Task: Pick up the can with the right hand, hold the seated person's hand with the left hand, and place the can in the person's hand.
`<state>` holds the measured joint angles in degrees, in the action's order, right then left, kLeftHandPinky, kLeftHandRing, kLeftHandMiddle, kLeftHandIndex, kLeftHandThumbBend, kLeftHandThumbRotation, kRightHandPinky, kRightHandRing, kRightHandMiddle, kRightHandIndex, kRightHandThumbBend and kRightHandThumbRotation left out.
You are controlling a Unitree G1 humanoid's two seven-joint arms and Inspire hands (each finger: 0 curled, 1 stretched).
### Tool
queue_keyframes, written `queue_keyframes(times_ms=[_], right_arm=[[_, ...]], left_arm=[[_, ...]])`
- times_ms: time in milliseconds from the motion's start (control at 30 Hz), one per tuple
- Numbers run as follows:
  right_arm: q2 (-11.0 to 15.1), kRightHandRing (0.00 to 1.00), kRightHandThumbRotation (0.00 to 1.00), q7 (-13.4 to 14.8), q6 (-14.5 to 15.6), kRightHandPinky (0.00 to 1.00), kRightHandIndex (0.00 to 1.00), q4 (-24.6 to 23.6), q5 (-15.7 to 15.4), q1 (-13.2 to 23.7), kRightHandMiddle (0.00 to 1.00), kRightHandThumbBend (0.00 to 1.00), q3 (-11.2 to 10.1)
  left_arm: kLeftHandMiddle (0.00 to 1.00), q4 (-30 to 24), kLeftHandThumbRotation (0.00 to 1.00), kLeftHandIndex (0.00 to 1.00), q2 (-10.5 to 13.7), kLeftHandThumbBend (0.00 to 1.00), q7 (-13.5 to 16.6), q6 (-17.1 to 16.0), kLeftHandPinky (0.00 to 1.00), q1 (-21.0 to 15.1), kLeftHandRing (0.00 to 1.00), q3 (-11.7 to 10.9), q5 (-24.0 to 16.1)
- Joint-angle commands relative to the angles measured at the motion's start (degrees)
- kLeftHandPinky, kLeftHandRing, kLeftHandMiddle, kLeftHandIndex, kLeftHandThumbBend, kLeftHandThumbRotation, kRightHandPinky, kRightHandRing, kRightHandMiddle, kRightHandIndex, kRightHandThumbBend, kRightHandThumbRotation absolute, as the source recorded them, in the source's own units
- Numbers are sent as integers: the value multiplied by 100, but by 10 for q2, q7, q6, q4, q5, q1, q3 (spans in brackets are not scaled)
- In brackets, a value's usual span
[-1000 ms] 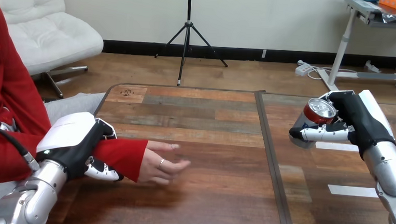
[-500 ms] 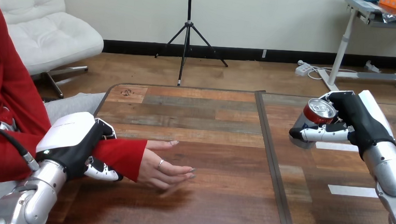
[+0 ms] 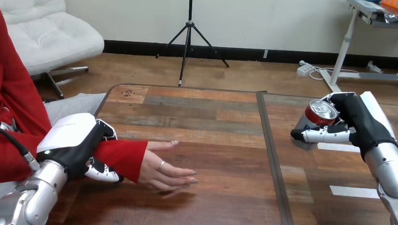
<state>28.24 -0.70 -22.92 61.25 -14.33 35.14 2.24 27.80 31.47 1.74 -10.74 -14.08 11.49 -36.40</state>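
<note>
Both hands are clenched. The right hand has its fingers curled round the red can, whose lower body is partly hidden behind them. The left hand wraps the person's wrist, its fingers mostly hidden beneath the sleeve. The person's hand is held above the table beyond the fingertips.

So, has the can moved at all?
No. The can sits in the right hand at the same spot, just right of the table's dark seam.
</note>
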Motion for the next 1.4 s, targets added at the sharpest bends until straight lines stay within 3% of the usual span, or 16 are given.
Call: queue_keyframes(times_ms=[0, 600, 1367], right_arm=[[-9, 40, 0, 2, -8, 37, 45, -7, 9, 68, 45, 83, -5], [-14, 40, 0, 3, -8, 36, 46, -12, 6, 72, 44, 82, -3], [-26, 40, 0, 3, 10, 36, 46, -19, -1, 78, 44, 81, 4]], left_arm=[[35, -40, 0, 37, -27, 65, 4, -12, 23, -128, 28, -11, 25], [35, -47, 0, 37, -57, 67, -11, 1, 21, -150, 27, -7, 31], [35, -43, 0, 37, -80, 66, -12, -8, 21, -180, 27, -3, 33]])
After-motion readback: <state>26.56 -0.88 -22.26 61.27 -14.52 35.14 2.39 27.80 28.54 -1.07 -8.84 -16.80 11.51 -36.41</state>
